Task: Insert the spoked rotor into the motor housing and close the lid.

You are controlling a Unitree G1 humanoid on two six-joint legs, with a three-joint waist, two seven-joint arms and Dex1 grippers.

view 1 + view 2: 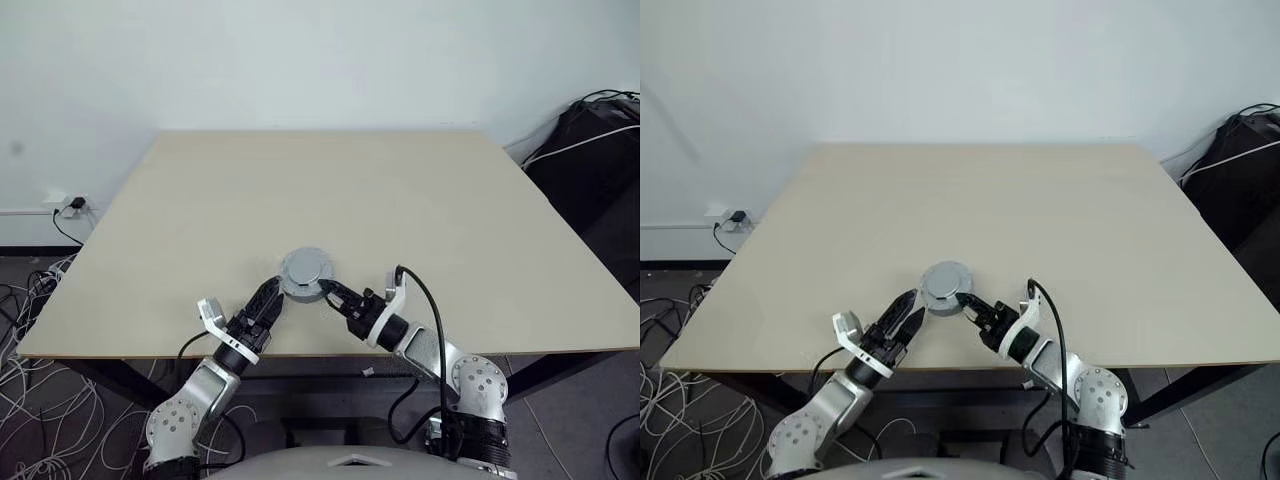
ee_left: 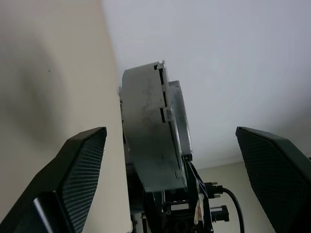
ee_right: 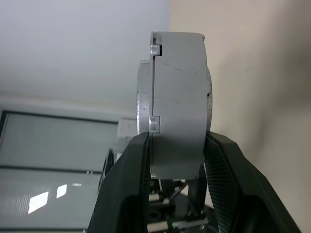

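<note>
My right gripper (image 1: 327, 291) is clamped on the motor housing (image 1: 306, 272), a grey round assembly with the lid (image 3: 144, 99) already seated on it, so its copper windings and the spoked rotor cannot be seen. In the right wrist view my two black fingers (image 3: 127, 182) press against its flat faces from both sides, one on the lid side and one on the back, with the rim edge-on between them. The housing sits over the near middle of the beige table (image 1: 400, 190), and I cannot tell whether it touches the tabletop. My left gripper (image 1: 274, 298) is spread wide just beside the housing on the other side; in the left wrist view its textured fingers (image 2: 77, 179) stand well apart from the grey rim, touching nothing. A black cable (image 1: 425, 310) loops along my right forearm.
</note>
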